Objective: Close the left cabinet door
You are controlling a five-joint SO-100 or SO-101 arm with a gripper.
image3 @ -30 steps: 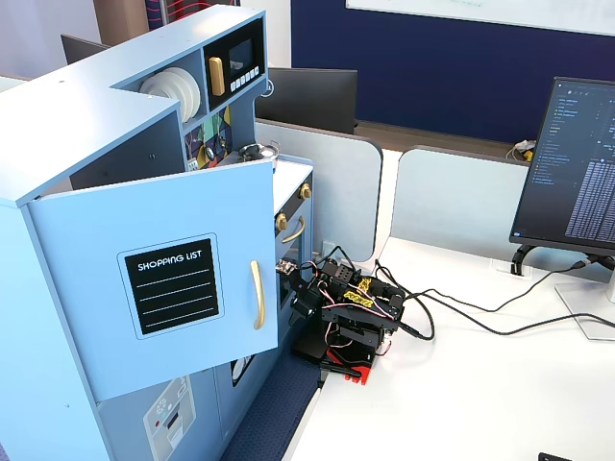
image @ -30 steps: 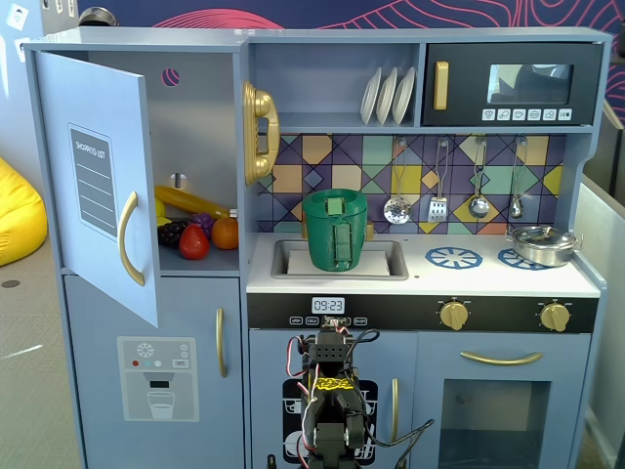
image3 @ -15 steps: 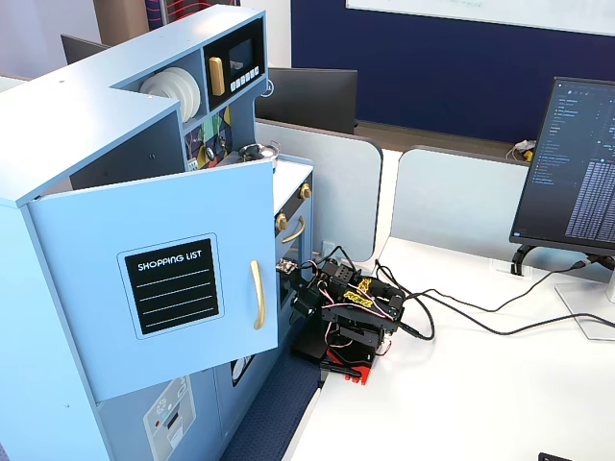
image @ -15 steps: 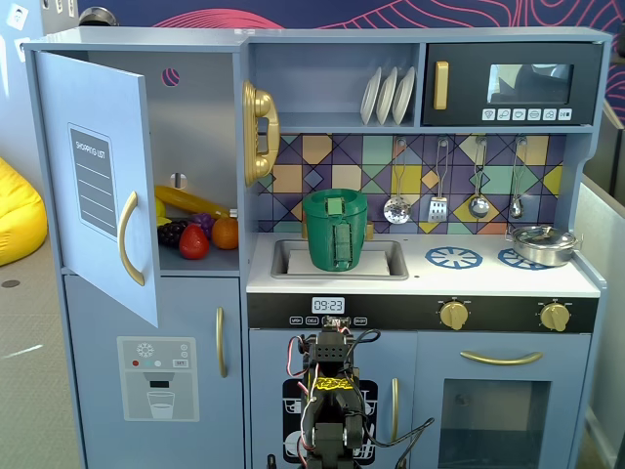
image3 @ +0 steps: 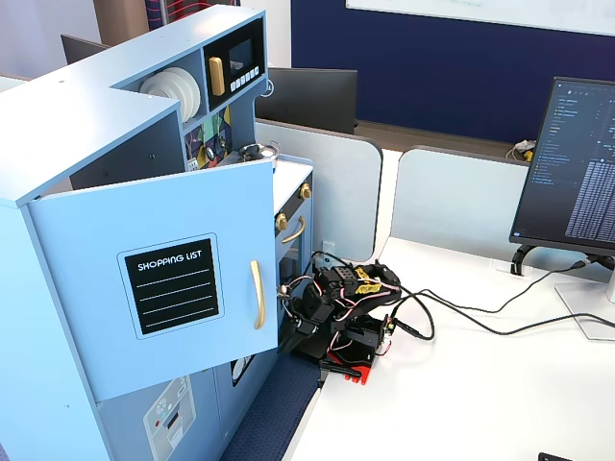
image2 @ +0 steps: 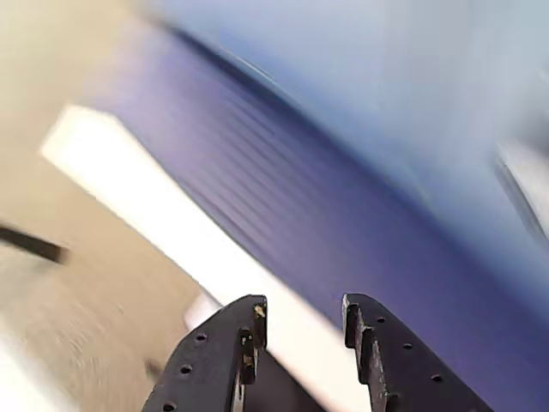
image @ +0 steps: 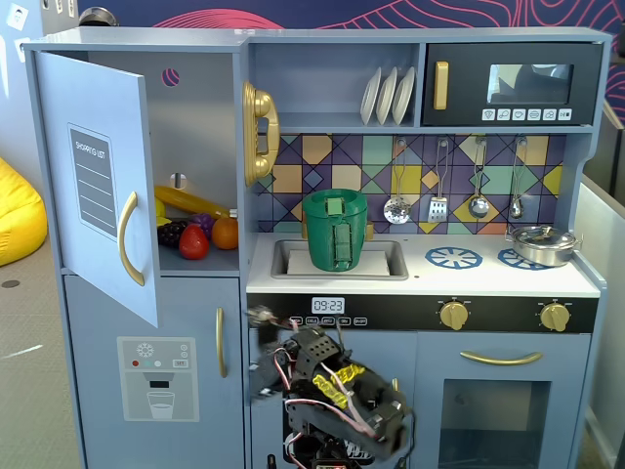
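Left cabinet door (image: 98,186): swung wide open at the upper left of the toy kitchen in a fixed view; in another fixed view (image3: 163,288) its face is turned toward the camera.
Door panel: a black "SHOPPING LIST" board (image3: 171,285) is set on the door, with the curved gold handle (image3: 257,294) at 3 o'clock from it.
Open compartment: toy fruit (image: 195,234) is seen on the shelf behind the door, at 3 o'clock from the door's handle.
Lower door (image: 156,376): a blue door with a water-dispenser graphic is seen closed, directly at 6 o'clock from the open door.
Gold phone (image: 260,134): hung on the cabinet's side wall, at 3 o'clock from the open compartment.
Sink area: a green pot (image: 335,231) is seen standing in the sink (image: 288,259).
Stove: a small metal pan (image: 544,244) is placed on the right burner.
Arm (image: 337,391): folded low in front of the kitchen, at 5 o'clock from the open door and well apart from it.
Hand (image2: 302,330): released, the two dark fingers (image2: 249,335) are seen parted with nothing between them in the wrist view, which is blurred.
Counter (image3: 480,403): white, carrying the arm's base, black cables (image3: 480,322) and a monitor (image3: 572,168) at 2 o'clock from the arm.
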